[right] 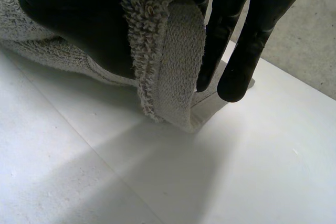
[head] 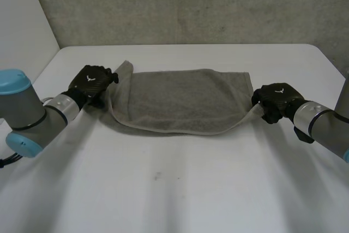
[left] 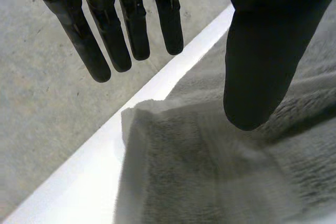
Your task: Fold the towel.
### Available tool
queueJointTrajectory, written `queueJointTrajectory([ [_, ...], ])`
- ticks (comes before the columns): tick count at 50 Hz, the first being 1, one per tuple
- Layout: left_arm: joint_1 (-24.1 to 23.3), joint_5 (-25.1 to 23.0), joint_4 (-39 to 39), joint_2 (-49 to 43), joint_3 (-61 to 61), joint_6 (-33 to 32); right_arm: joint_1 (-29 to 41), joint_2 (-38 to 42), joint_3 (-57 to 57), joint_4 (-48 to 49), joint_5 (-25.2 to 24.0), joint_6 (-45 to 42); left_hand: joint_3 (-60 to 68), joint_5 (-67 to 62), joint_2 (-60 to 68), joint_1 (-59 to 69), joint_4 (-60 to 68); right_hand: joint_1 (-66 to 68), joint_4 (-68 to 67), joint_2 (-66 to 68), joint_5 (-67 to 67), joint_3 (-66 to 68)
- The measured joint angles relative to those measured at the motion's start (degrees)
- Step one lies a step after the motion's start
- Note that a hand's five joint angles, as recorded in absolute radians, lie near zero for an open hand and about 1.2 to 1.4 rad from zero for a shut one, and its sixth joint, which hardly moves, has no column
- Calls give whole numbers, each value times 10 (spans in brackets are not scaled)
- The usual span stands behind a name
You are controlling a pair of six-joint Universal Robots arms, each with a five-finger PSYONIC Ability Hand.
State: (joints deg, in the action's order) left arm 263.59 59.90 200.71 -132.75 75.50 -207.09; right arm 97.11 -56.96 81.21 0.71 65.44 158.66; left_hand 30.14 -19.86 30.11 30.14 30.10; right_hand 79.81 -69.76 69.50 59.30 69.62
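— Left arm (head: 27, 113) is sitting closest. What is its hand doing?
— The left hand (head: 92, 80) is sitting at the towel's (head: 185, 99) left end, with its fingers hanging straight and loose.
— And the right hand (head: 278, 99)?
— It is pinching the towel's right end between thumb and fingers. The towel is lying across the white table (head: 174, 189).

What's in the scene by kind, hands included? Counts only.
grey terry-cloth towel: 1
black robot hands: 2 (left hand, right hand)
white table: 1
Total: 4
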Motion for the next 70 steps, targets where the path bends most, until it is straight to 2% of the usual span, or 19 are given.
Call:
queueJointTrajectory([
  [10,0,-1,-39,-57,-75,-87,-1,0,-1,0,0,0,14,-14,14,13,15,0,0,0,0,0],
  [25,-2,-1,-43,-109,-105,-123,-2,2,-1,0,0,0,61,-60,62,62,62,0,0,0,0,0],
  [30,-2,-1,-42,-111,-103,-135,-2,2,-3,0,0,0,168,-163,168,168,168,0,0,0,0,0],
  [31,-2,-1,-41,-107,-100,-139,-2,1,-4,0,0,0,309,-312,314,312,310,0,0,0,0,0],
  [34,-1,1,-41,-95,-94,-143,-2,0,-6,-1,0,1,364,-359,366,352,365,0,0,0,0,0],
  [45,6,11,-39,52,-5,-141,-2,-44,-13,-19,5,4,394,-383,396,371,394,0,0,0,0,0],
  [57,19,44,-48,264,131,-128,-5,-177,-45,-98,5,5,395,-385,397,370,396,0,0,0,0,0],
  [62,21,60,-73,370,135,-75,-5,-241,-106,-152,6,7,395,-385,397,370,396,0,0,0,0,0],
  [64,25,64,-96,422,120,-32,-7,-265,-156,-185,7,11,395,-385,397,370,396,0,0,0,0,0],
  [70,42,65,-173,483,71,54,-25,-273,-281,-277,9,14,395,-385,397,370,396,0,0,0,0,0],
])
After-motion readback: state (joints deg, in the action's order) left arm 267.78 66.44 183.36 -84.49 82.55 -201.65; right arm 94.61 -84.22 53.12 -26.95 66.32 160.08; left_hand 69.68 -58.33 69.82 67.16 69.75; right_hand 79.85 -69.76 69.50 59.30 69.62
